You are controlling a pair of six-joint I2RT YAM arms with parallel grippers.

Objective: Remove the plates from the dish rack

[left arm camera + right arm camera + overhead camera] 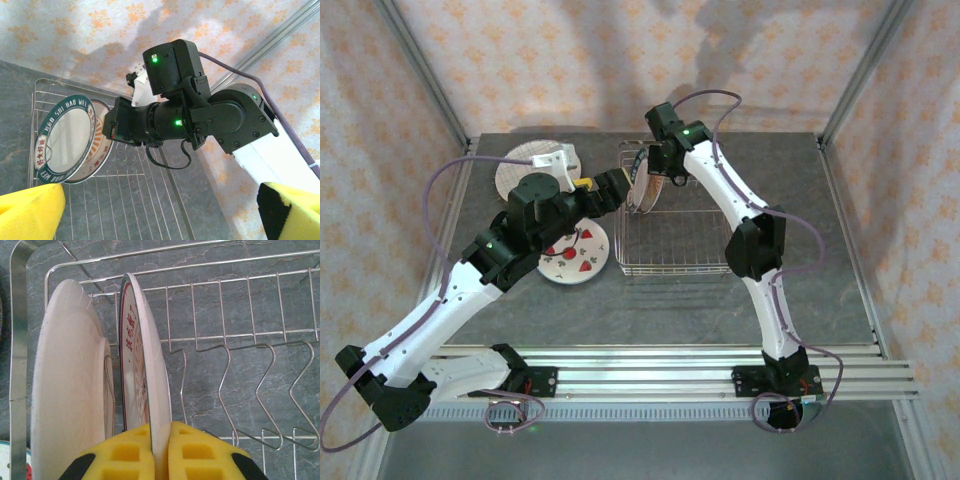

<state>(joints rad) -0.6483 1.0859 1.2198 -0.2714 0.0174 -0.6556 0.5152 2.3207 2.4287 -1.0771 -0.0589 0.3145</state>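
Note:
The silver wire dish rack [682,262] holds two upright plates at its left end. In the left wrist view the nearer plate has a dark green lettered rim [64,141], and the one behind it has a red-orange lettered rim [99,152]. My right gripper [160,429] is shut on the top edge of the red-lettered plate [145,365], with one yellow pad on each side. The green-rimmed plate's pale back [67,390] stands just to its left. My left gripper [618,190] hangs open just left of the rack, its yellow fingers [30,212] wide apart and holding nothing.
A card-suit plate [582,262] lies flat on the table left of the rack, partly under my left arm. Another plate [523,160] lies at the back left. The rack's other prongs [240,350] to the right are bare. Patterned walls close in the table.

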